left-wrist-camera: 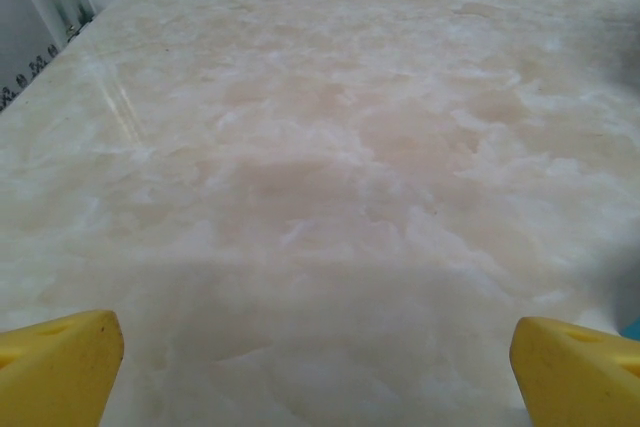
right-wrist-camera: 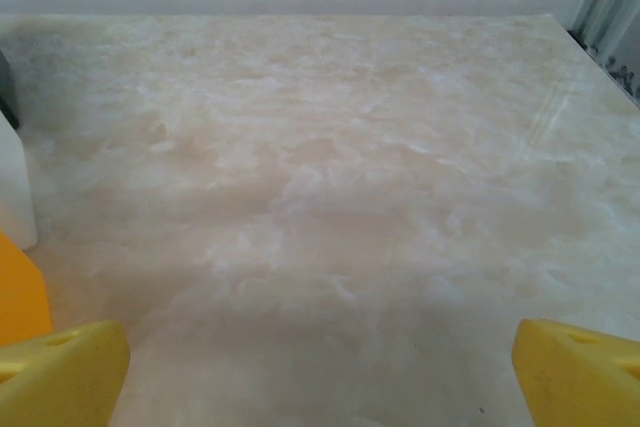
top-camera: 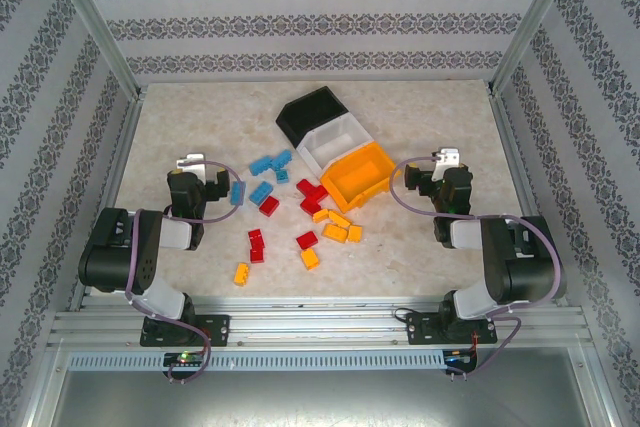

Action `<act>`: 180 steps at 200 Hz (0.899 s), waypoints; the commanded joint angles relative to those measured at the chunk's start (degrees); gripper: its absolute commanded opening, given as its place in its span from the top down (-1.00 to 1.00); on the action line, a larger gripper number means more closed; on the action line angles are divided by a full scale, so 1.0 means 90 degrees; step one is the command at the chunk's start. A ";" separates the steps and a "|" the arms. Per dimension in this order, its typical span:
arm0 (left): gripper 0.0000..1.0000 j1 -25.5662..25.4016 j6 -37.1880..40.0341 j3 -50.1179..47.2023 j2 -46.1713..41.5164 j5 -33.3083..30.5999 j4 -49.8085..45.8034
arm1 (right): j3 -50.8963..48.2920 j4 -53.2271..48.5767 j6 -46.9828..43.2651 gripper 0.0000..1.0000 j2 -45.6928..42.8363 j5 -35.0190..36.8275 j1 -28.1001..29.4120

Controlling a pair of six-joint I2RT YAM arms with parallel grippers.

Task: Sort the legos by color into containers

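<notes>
At the middle of the counter (top-camera: 430, 267), toward its far side, the three joined containers (top-camera: 335, 147) lie in a slanted row. The black bin (top-camera: 312, 110) is farthest back, the white bin (top-camera: 338, 142) is in the middle, and the orange-yellow bin (top-camera: 358, 177) is nearest the arms, each touching its neighbour. In the top view the inside of each bin shows plain walls and floor in its own colour; whether a brick of matching colour lies inside cannot be told. The legos (top-camera: 306, 240) lie loose on the counter in front of and to the left of the bins. The light blue bricks (top-camera: 270, 164) are farthest left and back, and the red bricks (top-camera: 310, 192) run through the middle, some just beside the orange-yellow bin's near corner. The orange-yellow bricks (top-camera: 337, 227) are scattered nearest the arms. The left gripper (left-wrist-camera: 318, 367) stands over the left part of the counter near the light blue bricks. Its yellow fingertips (left-wrist-camera: 60, 357) are spread wide, with bare counter between them and nothing held. The right gripper (right-wrist-camera: 320, 367) stands just right of the orange-yellow bin, likewise spread wide and holding nothing. In its wrist view the white and orange-yellow bin walls sit at the left edge.
</notes>
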 commanded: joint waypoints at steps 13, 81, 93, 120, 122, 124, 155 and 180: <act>-1.00 -0.0023 -0.0233 0.0808 -0.1027 -0.0561 -0.2028 | 0.0596 -0.1803 0.0487 -0.96 -0.1222 0.1169 0.0076; -1.00 -0.0071 -0.1233 0.3366 -0.2992 0.1433 -0.7093 | 0.2215 -0.6259 0.2825 -0.96 -0.2621 -0.0936 -0.0022; -1.00 -0.0143 -0.1228 0.3452 -0.3117 0.2107 -0.7697 | 0.2340 -0.6851 0.2822 -0.96 -0.2719 -0.1165 0.0162; -1.00 -0.0247 -0.1307 0.3297 -0.3517 0.2775 -0.8778 | 0.2517 -0.8051 0.2682 -0.96 -0.2764 -0.1318 0.1067; -1.00 -0.0253 -0.1315 0.3281 -0.3546 0.2842 -0.8850 | 0.2522 -0.8147 0.2672 -0.96 -0.2769 -0.1271 0.1154; -1.00 -0.0256 -0.1327 0.3265 -0.3577 0.2895 -0.8905 | 0.2530 -0.8237 0.2667 -0.96 -0.2777 -0.1218 0.1252; -1.00 -0.0505 -0.1494 0.2840 -0.3990 0.3632 -0.9332 | 0.2268 -0.9066 0.2959 -0.95 -0.2786 -0.0414 0.2664; -1.00 -0.0785 -0.1333 0.2425 -0.4225 0.3697 -0.9236 | 0.1895 -0.9058 0.3454 -0.84 -0.2748 -0.0024 0.3582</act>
